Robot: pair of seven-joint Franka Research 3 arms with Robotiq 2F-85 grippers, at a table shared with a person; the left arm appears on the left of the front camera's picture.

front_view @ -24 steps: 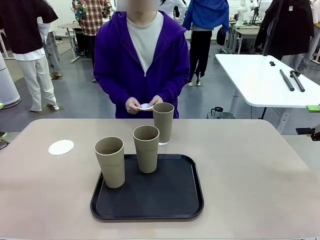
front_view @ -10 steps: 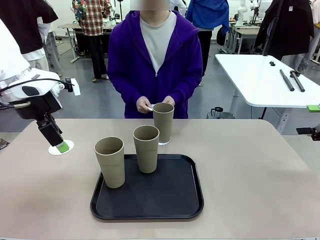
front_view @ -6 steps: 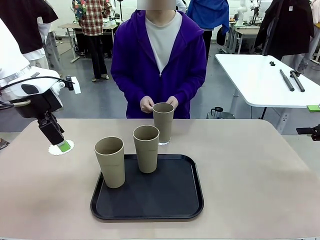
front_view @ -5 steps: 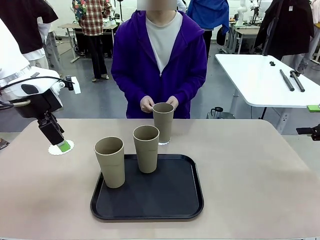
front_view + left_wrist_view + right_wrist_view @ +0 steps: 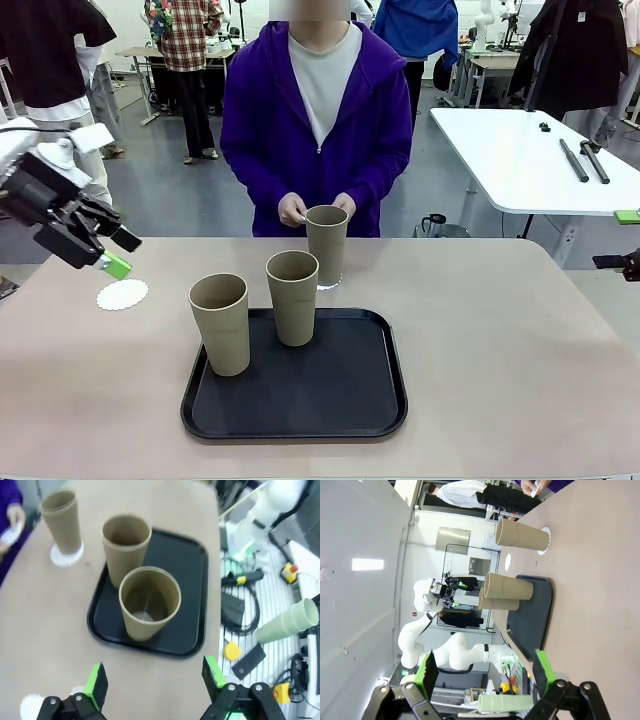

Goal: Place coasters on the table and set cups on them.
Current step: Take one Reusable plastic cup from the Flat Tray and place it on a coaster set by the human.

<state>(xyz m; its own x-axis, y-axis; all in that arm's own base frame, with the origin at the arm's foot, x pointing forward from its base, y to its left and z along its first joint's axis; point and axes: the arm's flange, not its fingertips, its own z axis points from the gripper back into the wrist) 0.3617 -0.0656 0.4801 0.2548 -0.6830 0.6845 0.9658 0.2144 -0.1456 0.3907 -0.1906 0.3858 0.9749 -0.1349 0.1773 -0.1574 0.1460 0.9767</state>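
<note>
- Busy workshop behind, ppl standing. Up front is a large light beige-tan tabletop (image 5: 520, 340) w/ rounded corners, and a person in a purple hoodie at its far edge.
- Black rectangular tray (image 5: 345, 390) lies mid-table, toward the near edge. Two tall tapered matte beige tumblers stand on it: tray-left cup (image 5: 220, 325) by the tray's left edge, tray-far cup (image 5: 292, 298) at its far edge.
- Third cup (image 5: 326, 245), same kind, is off the tray, upright on a small white scalloped paper doily, the used coaster (image 5: 330, 286), just past the tray's far edge.
- Bare coaster (image 5: 122, 294), same sort, lies flat near the table's left edge w/ nothing on it.
- Person's hand (image 5: 292, 210) at the far edge holds smth small & white, prob. another doily. Too small to be sure.
- Left gripper (image 5: 122, 253) has black fingers w/ green pads, spread wide, nothing btwn. It hangs above the bare coaster, not touching.
- Right gripper (image 5: 484, 672) is likewise spread & empty, well apart from the cups.
- Handling (judgement): cups look light, stiff, non-slippery. They're tall on narrow bases, so tippy. Take one from the side, mid-wall or a bit higher.
- Coasters are flimsy paper & prob. slide or crumple, so set a cup straight down on one.
</note>
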